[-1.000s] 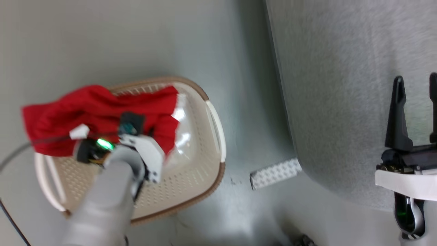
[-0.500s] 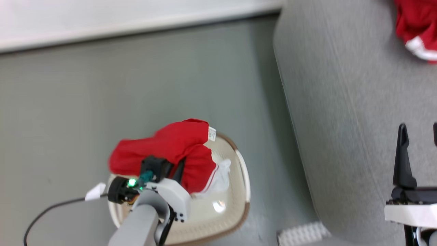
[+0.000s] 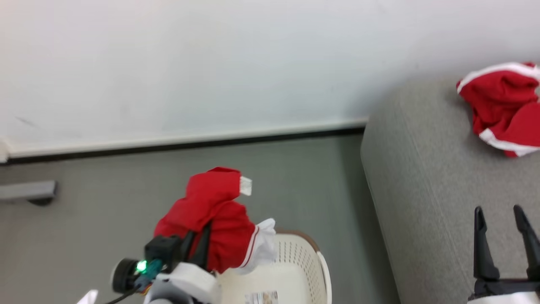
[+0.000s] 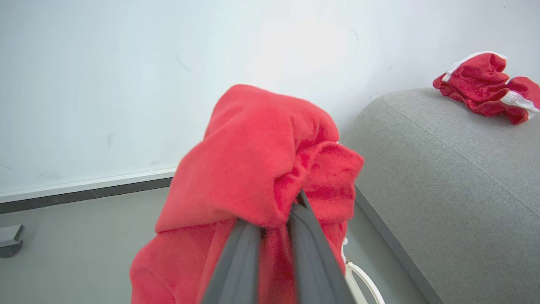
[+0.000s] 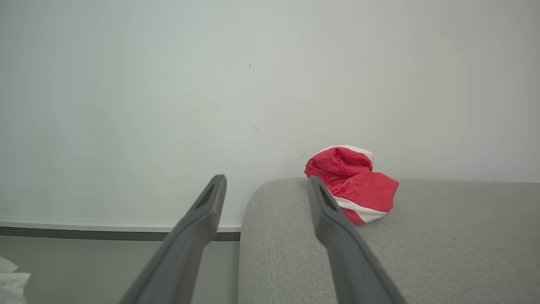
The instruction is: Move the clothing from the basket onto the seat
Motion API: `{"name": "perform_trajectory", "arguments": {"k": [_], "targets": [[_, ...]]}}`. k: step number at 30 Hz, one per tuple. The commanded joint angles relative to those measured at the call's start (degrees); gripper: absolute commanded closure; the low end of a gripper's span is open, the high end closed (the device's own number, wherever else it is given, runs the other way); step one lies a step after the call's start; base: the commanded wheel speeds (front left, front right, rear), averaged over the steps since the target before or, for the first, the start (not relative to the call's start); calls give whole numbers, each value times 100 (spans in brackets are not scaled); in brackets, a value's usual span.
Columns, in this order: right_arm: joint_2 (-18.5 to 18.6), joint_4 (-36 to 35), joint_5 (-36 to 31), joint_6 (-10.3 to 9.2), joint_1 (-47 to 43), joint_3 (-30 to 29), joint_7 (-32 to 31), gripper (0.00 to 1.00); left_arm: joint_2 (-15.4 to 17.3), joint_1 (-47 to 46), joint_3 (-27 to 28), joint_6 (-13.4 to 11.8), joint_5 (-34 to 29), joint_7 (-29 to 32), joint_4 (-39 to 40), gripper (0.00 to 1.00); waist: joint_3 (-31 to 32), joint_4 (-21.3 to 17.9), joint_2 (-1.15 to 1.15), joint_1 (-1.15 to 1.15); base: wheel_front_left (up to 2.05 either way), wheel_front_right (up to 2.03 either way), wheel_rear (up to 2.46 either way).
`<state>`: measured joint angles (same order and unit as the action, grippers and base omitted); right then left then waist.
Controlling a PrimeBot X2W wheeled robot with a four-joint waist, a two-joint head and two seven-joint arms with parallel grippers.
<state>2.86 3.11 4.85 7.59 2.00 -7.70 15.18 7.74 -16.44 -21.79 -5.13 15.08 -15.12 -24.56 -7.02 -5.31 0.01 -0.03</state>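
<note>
Basket [image 3: 297, 261]: on the grey floor [image 3: 105, 190] beside the seat [image 3: 422, 190]; sticker [image 3: 261, 297] on its bottom.
Left tool [image 4: 276, 219]: pinching a red garment [image 3: 215, 219] above the basket.
Right tool [image 3: 498, 209]: spread, over the seat.
Seat: second red garment [image 3: 502, 105] lies by the white wall [image 3: 211, 63].

We're getting bright, even light here, hardly any shadows. The plain white wall [image 4: 295, 42] blows out to glare just above the bright red soft-fabric garment [image 4: 257, 160] in the left gripper [image 4: 274, 219], whose dark fingers [image 4: 236, 266] look soft and out of focus.
</note>
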Motion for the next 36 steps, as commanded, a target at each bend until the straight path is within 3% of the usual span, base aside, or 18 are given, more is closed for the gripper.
{"name": "perform_trajectory", "arguments": {"k": [1,13,22,36], "targets": [[5,21,-82,-18,-133,21,-6,0,105,167,72,-42,49,-2,144,100,412,169,-1,3,0,0,0],[4,172,-163,-18,-446,82,-6,0,652,846,410,-294,184,87,932,100,948,210,-1,3,0,0,0],[5,147,-76,-18,-468,213,-6,0,785,1019,422,-416,193,317,1392,100,1023,241,-1,3,0,0,0],[178,70,179,-18,-10,1731,-6,0,697,737,-115,-153,51,816,2261,100,950,231,-1,3,0,0,0]]}}
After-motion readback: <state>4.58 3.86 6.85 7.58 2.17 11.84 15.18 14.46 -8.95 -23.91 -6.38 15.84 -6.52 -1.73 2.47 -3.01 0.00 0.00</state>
